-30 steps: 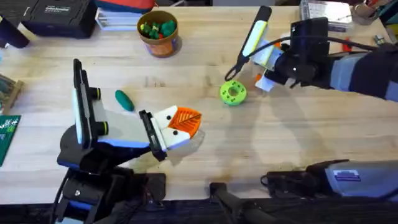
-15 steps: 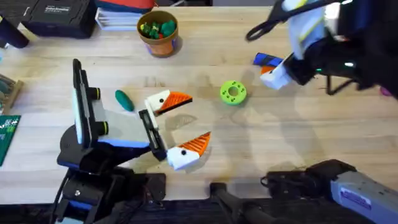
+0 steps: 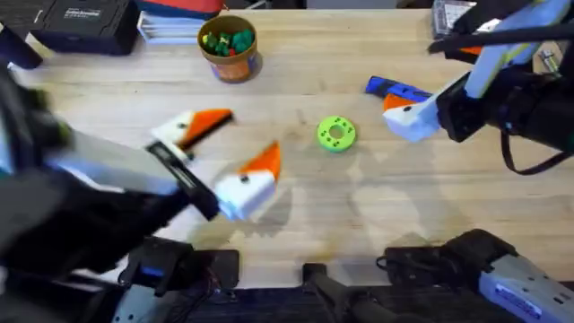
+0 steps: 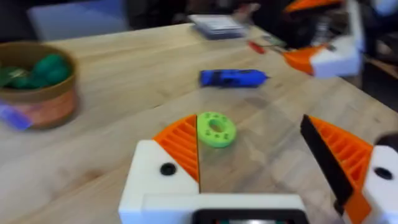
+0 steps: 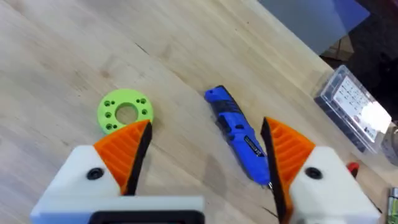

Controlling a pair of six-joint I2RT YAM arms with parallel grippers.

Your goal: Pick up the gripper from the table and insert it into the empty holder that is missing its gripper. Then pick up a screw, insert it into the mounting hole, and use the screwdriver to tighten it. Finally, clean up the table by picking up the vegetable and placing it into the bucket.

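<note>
The blue screwdriver (image 3: pixel 395 89) lies flat on the table at the right rear, also seen between my right fingers as the screwdriver (image 5: pixel 239 135). Above and just right of it, my right gripper (image 5: pixel 205 146) hovers open and holds nothing; one of its fingers (image 3: pixel 411 118) shows from overhead. Raised over the left middle of the table, my left gripper (image 3: pixel 240 139) is open and empty. The orange-brown bucket (image 3: pixel 229 56) with small toy pieces stands at the back. My left arm hides the vegetable. The gripper piece is screwed to its holder, as a finger of my left gripper.
A flat bright-green disc (image 3: pixel 336 134) with holes lies mid-table, between the two grippers. A clear plastic box (image 5: pixel 357 106) and a small red-handled tool (image 5: pixel 353 167) sit at the back right. A black case (image 3: pixel 81 22) is at the back left.
My left gripper went from shut to open, and the arm rose and swung back-left over the vegetable. My right arm drew away to the right, uncovering the screwdriver.
</note>
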